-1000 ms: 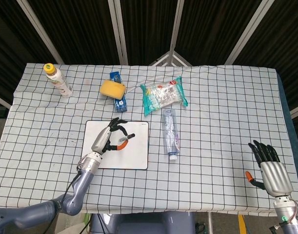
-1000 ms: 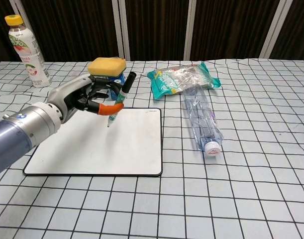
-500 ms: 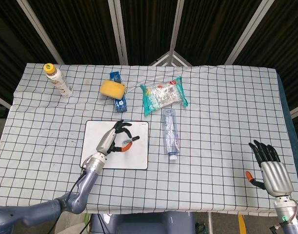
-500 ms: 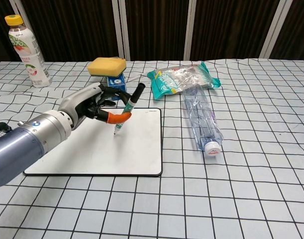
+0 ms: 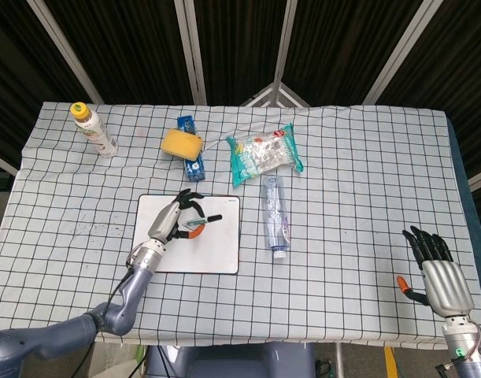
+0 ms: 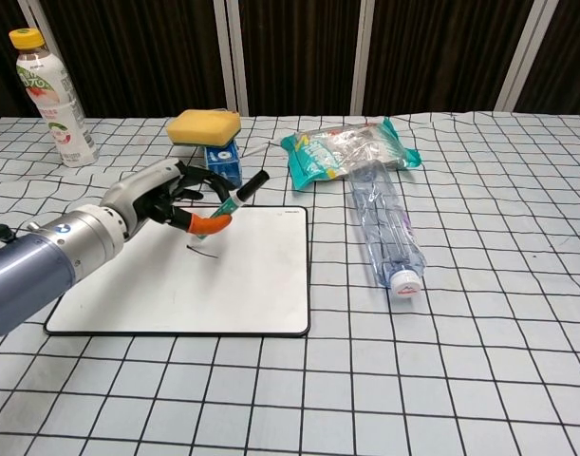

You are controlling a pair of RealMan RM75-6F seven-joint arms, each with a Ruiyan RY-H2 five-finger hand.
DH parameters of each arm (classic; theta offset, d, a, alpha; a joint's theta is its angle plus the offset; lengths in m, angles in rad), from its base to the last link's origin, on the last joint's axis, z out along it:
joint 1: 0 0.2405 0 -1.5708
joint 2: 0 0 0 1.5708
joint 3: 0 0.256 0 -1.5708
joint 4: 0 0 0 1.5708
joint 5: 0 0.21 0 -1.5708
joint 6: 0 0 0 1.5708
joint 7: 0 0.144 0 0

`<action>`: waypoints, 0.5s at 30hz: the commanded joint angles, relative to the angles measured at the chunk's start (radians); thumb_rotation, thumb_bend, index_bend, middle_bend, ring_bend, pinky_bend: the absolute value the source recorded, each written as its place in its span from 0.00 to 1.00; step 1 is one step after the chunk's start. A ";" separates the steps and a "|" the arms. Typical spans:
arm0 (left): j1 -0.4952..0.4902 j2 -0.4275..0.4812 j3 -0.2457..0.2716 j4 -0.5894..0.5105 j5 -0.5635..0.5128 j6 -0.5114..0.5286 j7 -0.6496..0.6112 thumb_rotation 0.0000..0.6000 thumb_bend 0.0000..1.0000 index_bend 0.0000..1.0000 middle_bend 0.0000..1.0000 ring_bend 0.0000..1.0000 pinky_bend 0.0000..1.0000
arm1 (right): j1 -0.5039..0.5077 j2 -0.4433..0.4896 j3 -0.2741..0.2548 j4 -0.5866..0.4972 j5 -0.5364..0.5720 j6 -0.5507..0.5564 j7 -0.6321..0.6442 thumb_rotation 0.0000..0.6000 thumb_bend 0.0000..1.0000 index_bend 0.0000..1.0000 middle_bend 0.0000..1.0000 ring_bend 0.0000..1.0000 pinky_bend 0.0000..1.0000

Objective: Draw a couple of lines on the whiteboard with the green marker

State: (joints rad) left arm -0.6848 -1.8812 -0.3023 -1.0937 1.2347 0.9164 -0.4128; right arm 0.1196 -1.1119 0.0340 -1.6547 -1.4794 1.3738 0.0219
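- We see the marker (image 6: pixel 234 201) pinched in our left hand (image 6: pixel 161 202) above the whiteboard (image 6: pixel 261 285), tilted, its dark cap end up toward the right and its tip down toward the board.
- In the chest view a short dark line (image 6: pixel 201 249) shows on the board just below the marker's tip; whether the tip touches the board we cannot tell.
- In the head view the same hand (image 5: pixel 173 223) sits over the upper middle of the whiteboard (image 5: pixel 216 256), with the marker (image 5: pixel 201 222) sticking out to the right.
- The whiteboard lies flat on the checked tablecloth (image 6: pixel 479 361), near the front left.
- Our right hand (image 5: pixel 437 272) shows only in the head view, at the table's near right corner, well apart from the board, fingers spread and holding nothing.
- Just beyond the board, a yellow sponge (image 6: pixel 204 125) rests on a blue box (image 6: pixel 223 163).
- A clear bottle (image 6: pixel 384 223) lies on its side right of the board, cap toward us.
- A plastic packet (image 6: pixel 351 150) lies touching the bottle's far end.
- A yellow-capped drink bottle (image 6: pixel 50 95) stands upright at the far left.
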 commanded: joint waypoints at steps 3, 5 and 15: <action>0.000 0.023 -0.013 0.055 0.003 0.022 -0.002 1.00 0.56 0.67 0.19 0.03 0.10 | 0.000 0.000 -0.001 -0.004 0.000 -0.001 -0.002 1.00 0.35 0.00 0.00 0.00 0.00; 0.002 0.030 -0.020 0.061 0.005 0.038 -0.003 1.00 0.56 0.67 0.19 0.03 0.10 | 0.000 0.000 -0.002 -0.005 -0.003 0.000 -0.003 1.00 0.35 0.00 0.00 0.00 0.00; 0.032 0.127 -0.050 -0.109 0.006 0.095 -0.021 1.00 0.55 0.67 0.19 0.03 0.10 | -0.001 -0.004 -0.003 -0.005 -0.008 0.002 -0.008 1.00 0.35 0.00 0.00 0.00 0.00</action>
State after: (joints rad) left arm -0.6643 -1.7825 -0.3519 -1.1521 1.2401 1.0015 -0.4366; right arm 0.1190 -1.1157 0.0304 -1.6594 -1.4870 1.3762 0.0137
